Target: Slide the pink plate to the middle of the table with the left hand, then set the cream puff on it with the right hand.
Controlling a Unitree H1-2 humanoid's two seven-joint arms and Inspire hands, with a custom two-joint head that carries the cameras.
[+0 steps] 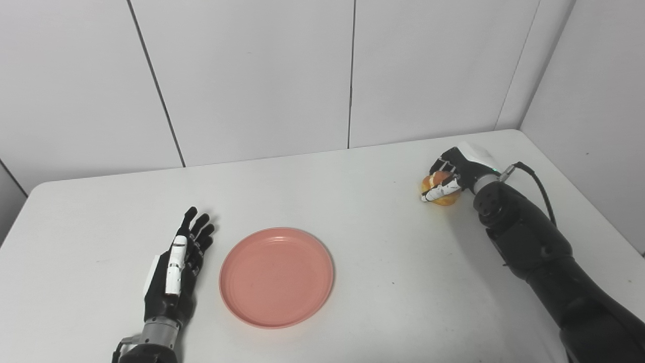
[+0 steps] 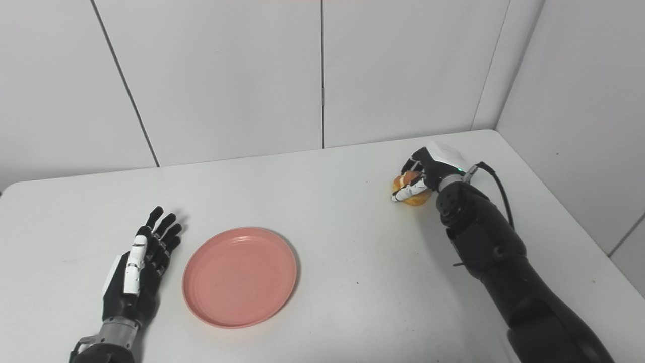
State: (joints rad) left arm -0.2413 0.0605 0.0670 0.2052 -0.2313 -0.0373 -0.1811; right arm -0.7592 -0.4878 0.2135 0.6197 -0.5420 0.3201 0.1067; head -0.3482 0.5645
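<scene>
The pink plate (image 1: 276, 276) lies flat on the white table (image 1: 352, 201), a little left of centre near the front; it also shows in the right eye view (image 2: 240, 276). My left hand (image 1: 176, 262) is open, fingers straight, lying just left of the plate without touching it. The cream puff (image 1: 442, 190), golden brown, sits at the far right of the table. My right hand (image 1: 453, 174) is closed around it from behind and above, thumb across its front; it shows the same way in the right eye view (image 2: 421, 174).
White wall panels stand behind the table and along its right side, close to the right arm (image 1: 534, 242). A black cable (image 1: 539, 184) loops off the right wrist.
</scene>
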